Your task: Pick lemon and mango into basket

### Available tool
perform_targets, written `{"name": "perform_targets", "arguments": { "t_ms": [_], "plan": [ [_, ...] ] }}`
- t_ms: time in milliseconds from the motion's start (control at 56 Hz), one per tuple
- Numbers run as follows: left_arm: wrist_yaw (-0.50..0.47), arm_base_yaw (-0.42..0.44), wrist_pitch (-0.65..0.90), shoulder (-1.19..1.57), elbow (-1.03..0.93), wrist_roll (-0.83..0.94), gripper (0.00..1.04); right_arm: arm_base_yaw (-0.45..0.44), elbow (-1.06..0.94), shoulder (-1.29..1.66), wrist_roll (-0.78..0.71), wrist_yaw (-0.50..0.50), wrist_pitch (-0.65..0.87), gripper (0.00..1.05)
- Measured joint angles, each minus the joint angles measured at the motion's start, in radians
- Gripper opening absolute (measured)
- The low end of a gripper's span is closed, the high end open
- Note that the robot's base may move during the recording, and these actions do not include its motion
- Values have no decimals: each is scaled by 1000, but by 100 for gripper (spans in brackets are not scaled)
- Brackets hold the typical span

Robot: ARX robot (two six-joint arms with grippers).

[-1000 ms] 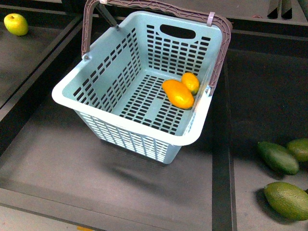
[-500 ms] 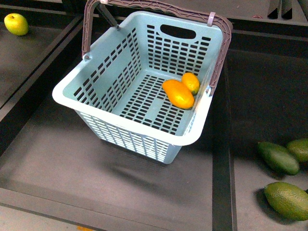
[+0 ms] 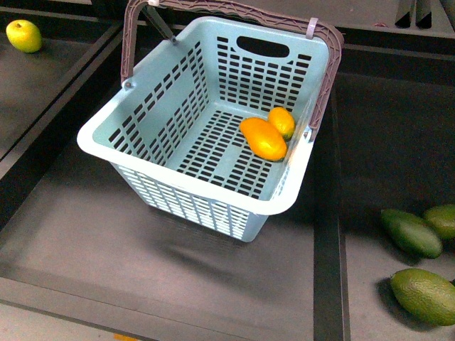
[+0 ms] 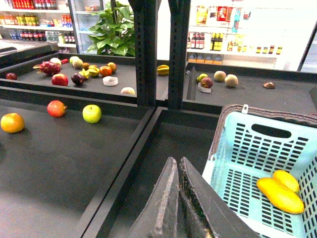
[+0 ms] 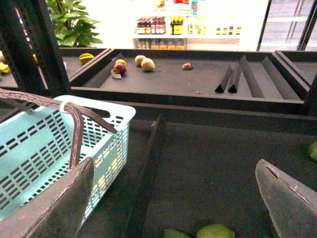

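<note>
**Both fruits in the basket; task apparently complete**

The aqua basket [image 3: 192, 206] stands mid-table. On its slotted floor, against the right wall, lies the mango [image 3: 263, 138], with the smaller lemon [image 3: 281, 121] touching it behind. Nothing appears left to load. The left gripper [image 4: 177, 198] has its jaws pressed together, empty; the right gripper [image 5: 173, 198] is spread wide, empty.

Even overhead light is falling on the basket [image 3: 186, 202], which is casting a soft shadow onto the dark shelf in front of it. In both wrist views, the shop background beyond the basket is glaring white, overexposed; nearby gripper fingers [image 4: 171, 208] are looking sharp.
</note>
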Motion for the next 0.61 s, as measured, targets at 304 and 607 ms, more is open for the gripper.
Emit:
{"name": "perform_targets", "arguments": {
  "t_ms": [304, 607],
  "plan": [
    [0, 0, -212, -179, 0, 0, 3, 0, 0, 0, 0, 0, 0, 96],
    [0, 0, -243, -237, 0, 0, 3, 0, 0, 0, 0, 0, 0, 96]
  ]
}}
